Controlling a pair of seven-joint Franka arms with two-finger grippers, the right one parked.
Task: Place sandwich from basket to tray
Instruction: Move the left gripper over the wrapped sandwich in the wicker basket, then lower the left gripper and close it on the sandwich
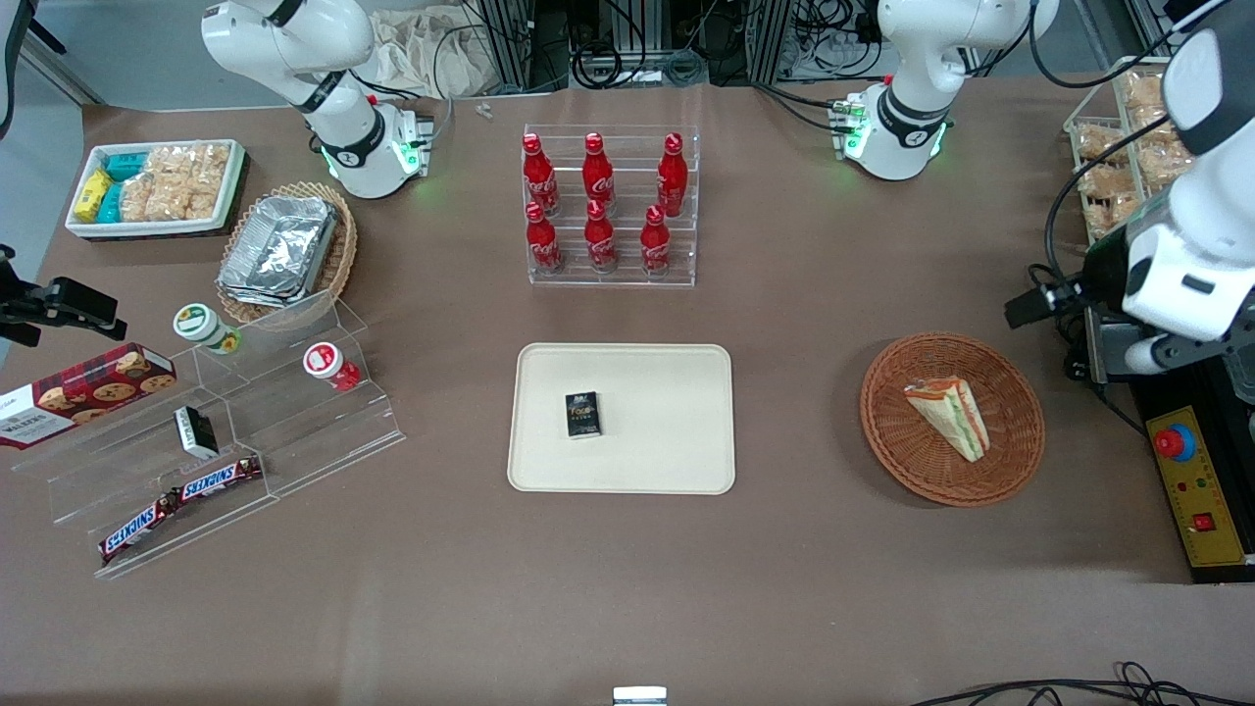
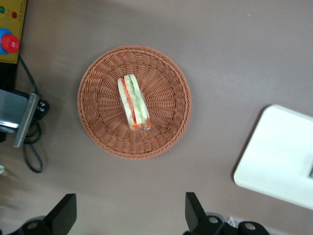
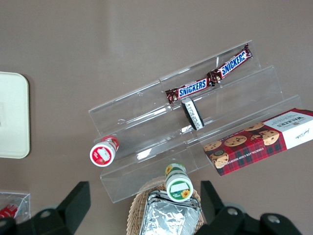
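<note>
The sandwich, a wrapped white wedge with green and orange-red layers, lies in the round reddish-brown wicker basket toward the working arm's end of the table. The left wrist view looks straight down on the sandwich and basket. My gripper hangs high above the bare table beside the basket, open, with nothing between its fingers. The working arm stands over the table's end, beside the basket. The cream tray lies mid-table; two of its corners show in the wrist view.
A small black box lies on the tray. A clear rack of red cola bottles stands farther from the front camera than the tray. A yellow control box with a red button sits beside the basket. Acrylic shelves with Snickers bars lie toward the parked arm's end.
</note>
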